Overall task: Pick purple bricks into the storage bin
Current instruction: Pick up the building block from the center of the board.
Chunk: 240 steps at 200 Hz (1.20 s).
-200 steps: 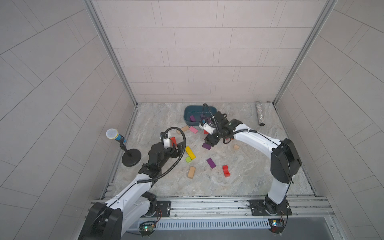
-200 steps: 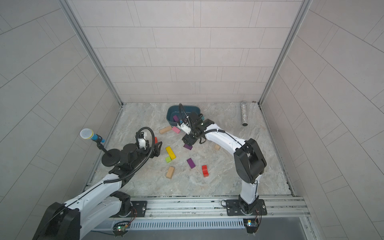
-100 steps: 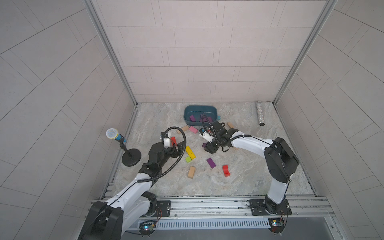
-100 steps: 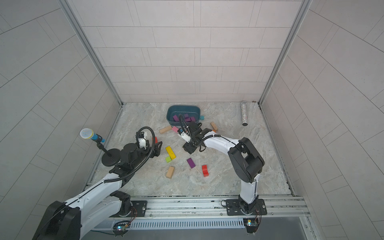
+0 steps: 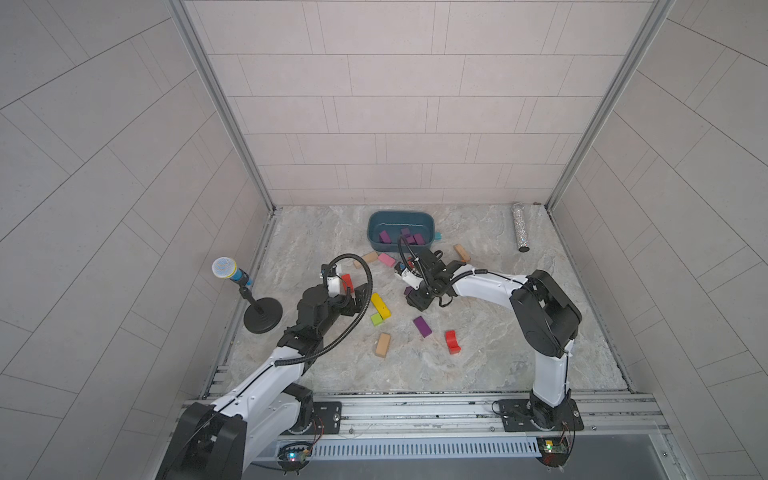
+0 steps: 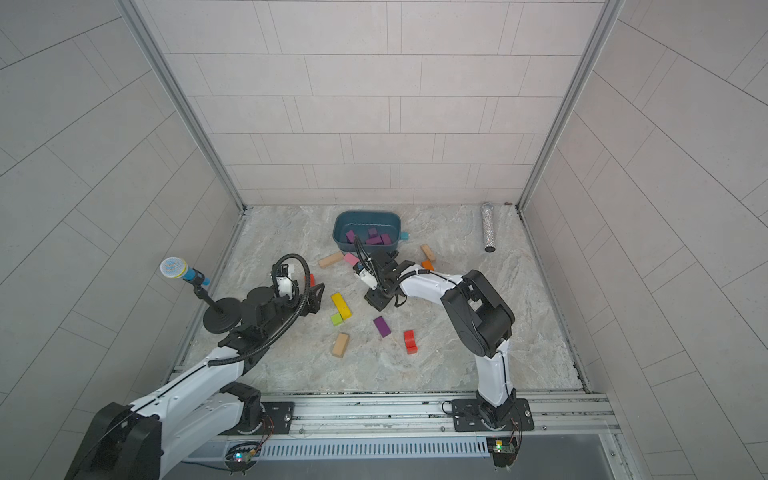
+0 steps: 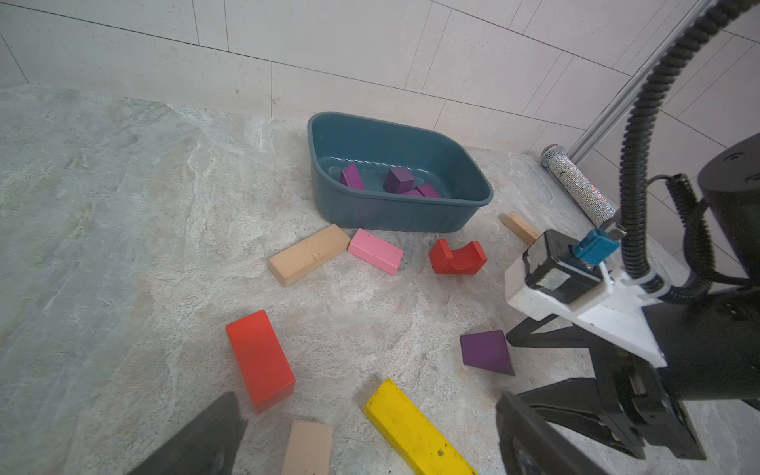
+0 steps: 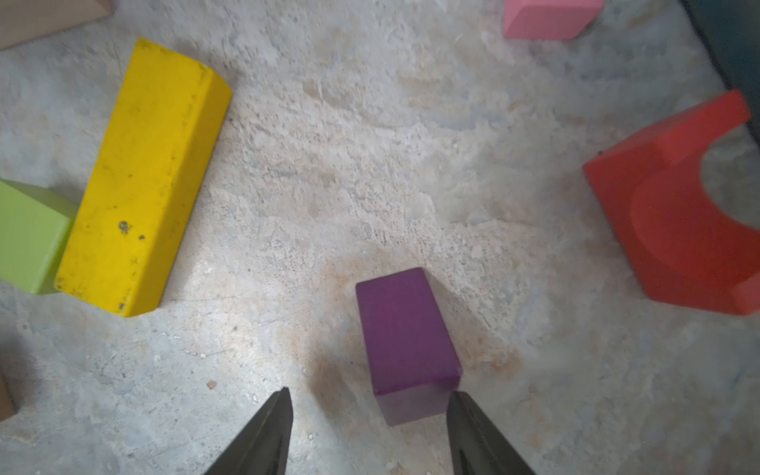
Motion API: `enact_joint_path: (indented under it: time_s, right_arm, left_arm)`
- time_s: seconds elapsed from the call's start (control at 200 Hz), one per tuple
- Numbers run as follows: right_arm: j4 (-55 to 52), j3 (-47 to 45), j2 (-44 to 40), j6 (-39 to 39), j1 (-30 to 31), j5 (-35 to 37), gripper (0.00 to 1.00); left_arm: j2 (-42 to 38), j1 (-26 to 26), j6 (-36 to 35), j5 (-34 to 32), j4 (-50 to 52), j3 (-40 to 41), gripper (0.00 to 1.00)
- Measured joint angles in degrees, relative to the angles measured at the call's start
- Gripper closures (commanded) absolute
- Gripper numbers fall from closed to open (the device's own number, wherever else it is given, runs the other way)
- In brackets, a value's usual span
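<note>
Your right jaws stood part-open and empty, low over the table. The purple wedge brick had its near end just between the tips, off-centre: against one tip, clear of the other. Its long axis ran away from the jaws, so they spanned its short width. Your left jaws stood wide, farther off. Beyond lay the storage bin, with purple bricks inside.

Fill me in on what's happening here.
The right end effector stands open astride a small purple wooden wedge block on the marbled floor, not yet gripping it. Several purple blocks already lie in the dark teal plastic storage bin; one purple bar waits on the floor. The left end effector hangs open and empty.
</note>
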<state>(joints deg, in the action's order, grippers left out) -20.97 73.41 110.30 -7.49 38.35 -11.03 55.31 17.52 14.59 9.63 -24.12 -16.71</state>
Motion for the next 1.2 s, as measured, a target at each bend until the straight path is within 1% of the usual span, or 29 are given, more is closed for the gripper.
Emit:
enact_joint_path:
  time_s: [0.31, 0.345, 0.38, 0.495, 0.55, 0.62, 0.63, 0.64, 0.645, 0.675, 0.71, 0.981, 1.201]
  right_arm:
    - [0.4, 3.5, 3.3, -0.1, 0.0, 2.3, 0.36]
    - [0.7, 3.7, 3.9, -0.1, 0.0, 2.5, 0.37]
    - [0.8, 3.8, 4.4, -0.1, 0.0, 2.6, 0.39]
    - [1.1, 3.9, 4.9, -0.3, -0.1, 2.6, 0.53]
    - [1.2, 3.9, 4.9, -0.1, -0.1, 2.5, 0.57]
    - [1.2, 3.9, 4.9, -0.2, -0.1, 2.5, 0.67]
    - [1.2, 3.9, 4.9, -0.5, -0.1, 2.6, 0.70]
    - [1.2, 3.9, 4.9, -0.4, -0.1, 2.5, 0.71]
    - [1.2, 3.9, 4.9, -0.2, -0.1, 2.5, 0.73]
    - [1.3, 3.9, 4.9, -0.2, -0.1, 2.4, 0.78]
    - [1.4, 3.9, 4.9, 0.2, -0.1, 2.5, 0.81]
    - [0.8, 3.9, 4.5, -0.4, -0.1, 2.7, 0.83]
    - [-0.9, 4.3, 1.7, -0.7, -0.1, 2.9, 0.84]
  left_arm:
    - [0.0, 0.0, 0.0, 0.0, 0.0, 0.0, 0.00]
    - [0.0, 0.0, 0.0, 0.0, 0.0, 0.0, 0.00]
    - [0.0, 0.0, 0.0, 0.0, 0.0, 0.0, 0.00]
    - [-0.1, 0.0, 0.0, 0.0, 0.0, 0.0, 0.00]
    - [-0.1, 0.0, 0.0, 0.0, 0.0, 0.0, 0.00]
    - [-0.1, 0.0, 0.0, 0.0, 0.0, 0.0, 0.00]
    - [-0.1, 0.0, 0.0, 0.0, 0.0, 0.0, 0.00]
    - [-0.1, 0.0, 0.0, 0.0, 0.0, 0.0, 0.00]
    - [-0.1, 0.0, 0.0, 0.0, 0.0, 0.0, 0.00]
    - [-0.1, 0.0, 0.0, 0.0, 0.0, 0.0, 0.00]
    - [-0.1, 0.0, 0.0, 0.0, 0.0, 0.0, 0.00]
    - [-0.1, 0.0, 0.0, 0.0, 0.0, 0.0, 0.00]
    - [-0.1, 0.0, 0.0, 0.0, 0.0, 0.0, 0.00]
